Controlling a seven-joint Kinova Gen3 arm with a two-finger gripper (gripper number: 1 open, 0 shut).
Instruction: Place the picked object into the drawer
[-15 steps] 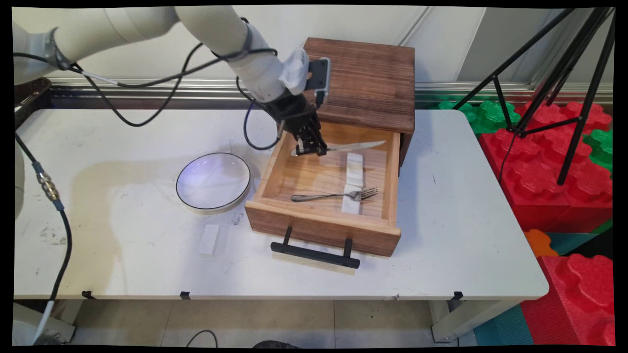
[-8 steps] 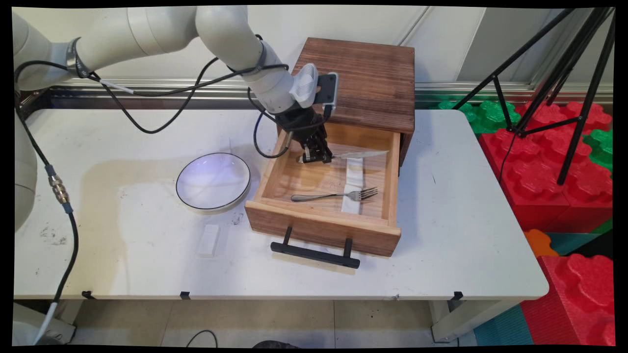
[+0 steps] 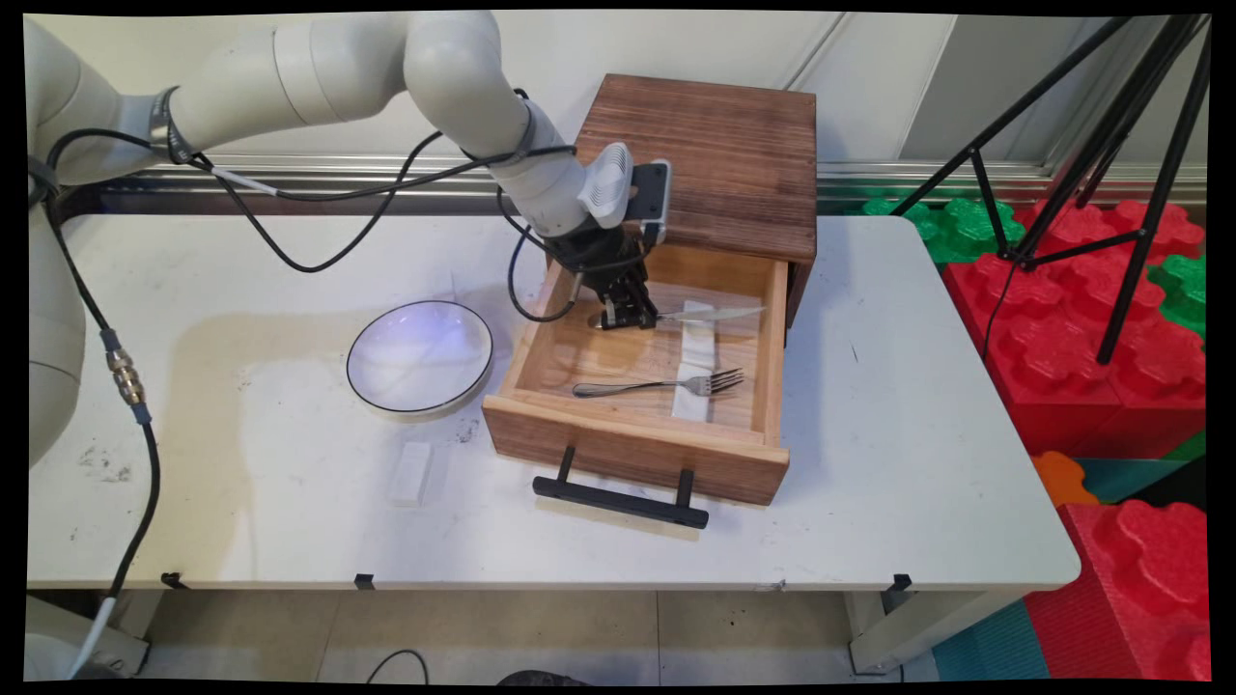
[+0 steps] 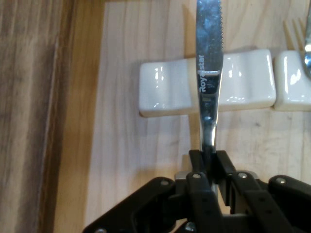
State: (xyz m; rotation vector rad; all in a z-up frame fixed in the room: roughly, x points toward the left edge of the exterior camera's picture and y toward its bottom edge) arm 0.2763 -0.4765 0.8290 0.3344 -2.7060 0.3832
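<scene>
My gripper (image 3: 628,319) (image 4: 210,162) is shut on the handle of a steel table knife (image 3: 710,312) (image 4: 209,63), low inside the open wooden drawer (image 3: 637,444). The blade points right and lies over a white ceramic cutlery rest (image 3: 697,323) (image 4: 165,90); whether it touches the rest I cannot tell. A second white rest (image 3: 690,396) (image 4: 291,80) lies nearer the drawer front, with a fork (image 3: 661,385) across it.
The drawer juts from a dark wooden cabinet (image 3: 715,159) at the table's back. A white bowl with a dark rim (image 3: 420,357) sits left of the drawer. Another white rest (image 3: 410,473) lies near the front. A black tripod (image 3: 1091,164) and foam blocks (image 3: 1110,357) stand right.
The gripper has carried the knife right and down into the drawer, bringing the blade over the back rest. The fork, bowl and rests have stayed put.
</scene>
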